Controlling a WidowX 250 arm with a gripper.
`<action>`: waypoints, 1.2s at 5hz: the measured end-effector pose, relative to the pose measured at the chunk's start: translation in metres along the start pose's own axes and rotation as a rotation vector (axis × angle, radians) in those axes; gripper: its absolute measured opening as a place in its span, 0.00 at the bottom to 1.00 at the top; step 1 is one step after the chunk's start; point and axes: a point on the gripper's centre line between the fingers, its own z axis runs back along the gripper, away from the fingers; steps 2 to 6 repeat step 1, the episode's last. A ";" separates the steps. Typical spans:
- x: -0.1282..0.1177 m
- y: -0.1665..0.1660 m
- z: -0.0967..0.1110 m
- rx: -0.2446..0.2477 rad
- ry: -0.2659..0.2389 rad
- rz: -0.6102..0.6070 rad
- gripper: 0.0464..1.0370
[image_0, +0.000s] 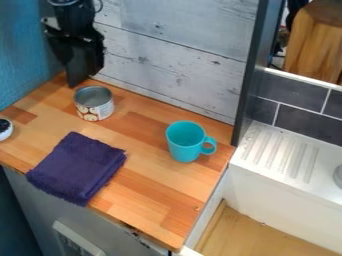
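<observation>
The black gripper hangs at the upper left, in front of the wall and above the counter's back left corner. Just below and right of it stands an open, empty-looking metal can with a patterned label. A turquoise mug is upright at the counter's right side, its handle pointing right. Toward the front left lies a folded dark purple towel. The can, mug and towel are apart from one another.
The wooden counter ends at a right edge beside a white ridged drainboard. A white round object with a dark top sits at the far left edge. Grey wood-plank wall rises behind, with a dark vertical post at its right.
</observation>
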 end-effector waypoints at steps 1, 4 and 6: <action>0.004 0.011 -0.015 -0.005 0.096 -0.024 0.96; 0.004 0.011 -0.015 -0.005 0.096 -0.024 0.96; 0.004 0.011 -0.015 -0.005 0.096 -0.024 0.96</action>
